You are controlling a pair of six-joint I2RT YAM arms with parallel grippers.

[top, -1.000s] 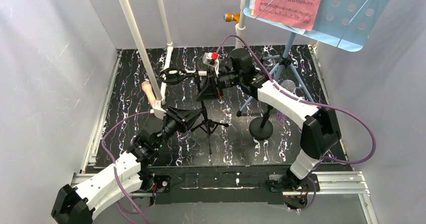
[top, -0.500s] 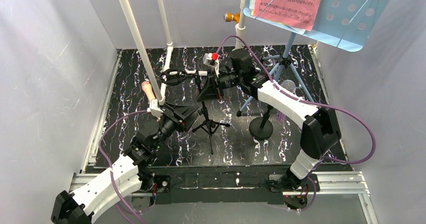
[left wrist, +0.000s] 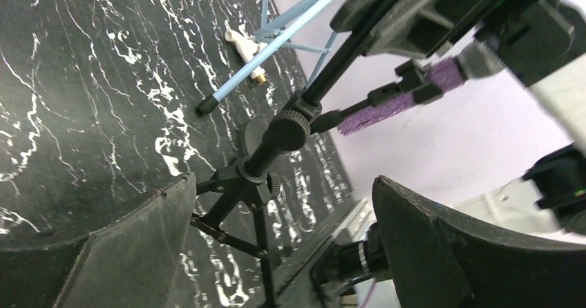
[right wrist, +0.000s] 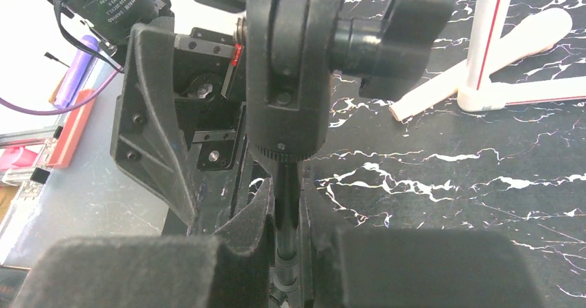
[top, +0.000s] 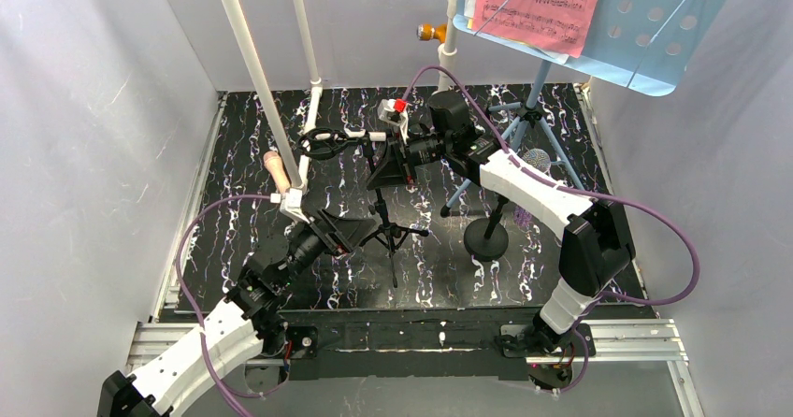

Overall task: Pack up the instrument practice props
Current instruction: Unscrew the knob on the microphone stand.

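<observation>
On the black white-veined surface [top: 238, 160], steady the central black tripod microphone stand [top: 386, 235] with your right gripper [right wrist: 287, 219] pinching its pole at twelve o'clock, then centre the spread left gripper [left wrist: 282, 181], eight o'clock, on the hub.

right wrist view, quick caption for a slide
Right gripper clamped on the black tripod mic stand below its clip head, pink microphone lying beyond.
</observation>
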